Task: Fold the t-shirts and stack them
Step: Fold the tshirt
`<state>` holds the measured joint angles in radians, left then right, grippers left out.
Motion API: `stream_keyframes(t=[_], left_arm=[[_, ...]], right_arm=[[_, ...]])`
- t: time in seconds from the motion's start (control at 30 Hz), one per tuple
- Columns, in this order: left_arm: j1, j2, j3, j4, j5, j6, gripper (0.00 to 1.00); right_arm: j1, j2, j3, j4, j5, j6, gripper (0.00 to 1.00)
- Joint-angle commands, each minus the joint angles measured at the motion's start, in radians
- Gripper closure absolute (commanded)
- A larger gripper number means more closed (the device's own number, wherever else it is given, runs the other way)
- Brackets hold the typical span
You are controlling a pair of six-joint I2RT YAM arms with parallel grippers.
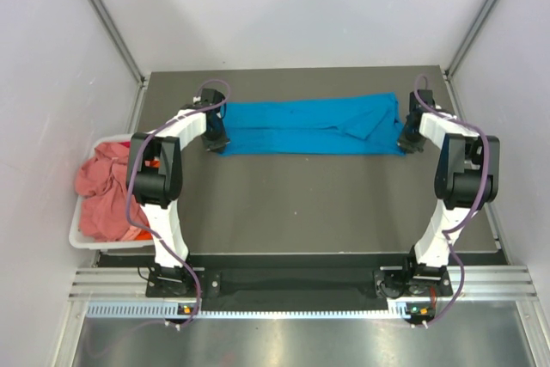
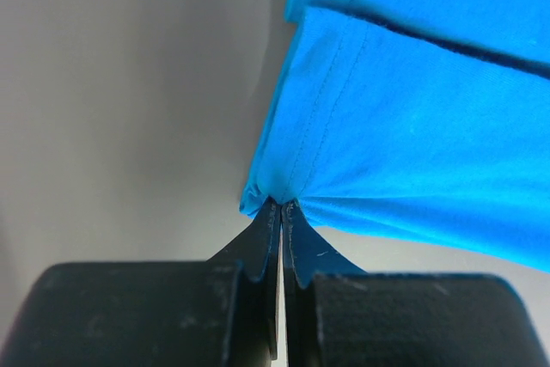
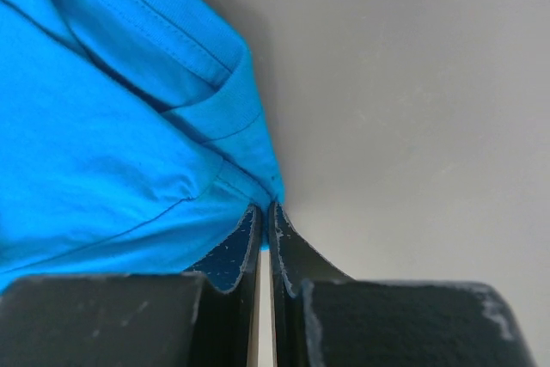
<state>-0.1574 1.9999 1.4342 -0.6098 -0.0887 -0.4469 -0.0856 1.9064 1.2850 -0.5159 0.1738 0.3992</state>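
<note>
A turquoise-blue t-shirt lies stretched in a long folded band across the far part of the table. My left gripper is shut on its near-left corner; the left wrist view shows the cloth pinched at my gripper. My right gripper is shut on its near-right corner; the right wrist view shows the cloth pinched at my gripper. Salmon-pink t-shirts lie heaped in the basket at the left, with a bit of orange or red cloth under them.
A white slatted basket stands on the table at its left edge. White walls with metal rails enclose the table at the back and sides. The dark grey table stretches between the shirt and the arm bases.
</note>
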Motion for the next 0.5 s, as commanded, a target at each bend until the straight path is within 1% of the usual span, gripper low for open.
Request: stream_keyframes(t=[0.0,0.1,0.2,0.4,0.47], left_arm=[[0.010,-0.023,-0.001,-0.102,-0.106,0.011,1.00],[0.010,-0.033,-0.014,-0.110,-0.118,0.016,1.00],[0.010,-0.044,-0.044,-0.108,-0.111,0.011,1.00],[0.004,-0.098,-0.126,-0.111,-0.088,0.013,1.00],[0.001,-0.116,-0.162,-0.114,-0.089,0.016,1.00]], right_arm=[[-0.009,-0.047,0.002,-0.065,0.113,-0.034,1.00],[-0.008,-0.085,-0.015,-0.104,0.150,-0.034,1.00],[-0.008,-0.130,-0.059,-0.110,0.148,-0.039,1.00],[-0.008,-0.214,-0.186,-0.101,0.150,-0.043,1.00],[-0.008,-0.250,-0.234,-0.101,0.173,-0.043,1.00]])
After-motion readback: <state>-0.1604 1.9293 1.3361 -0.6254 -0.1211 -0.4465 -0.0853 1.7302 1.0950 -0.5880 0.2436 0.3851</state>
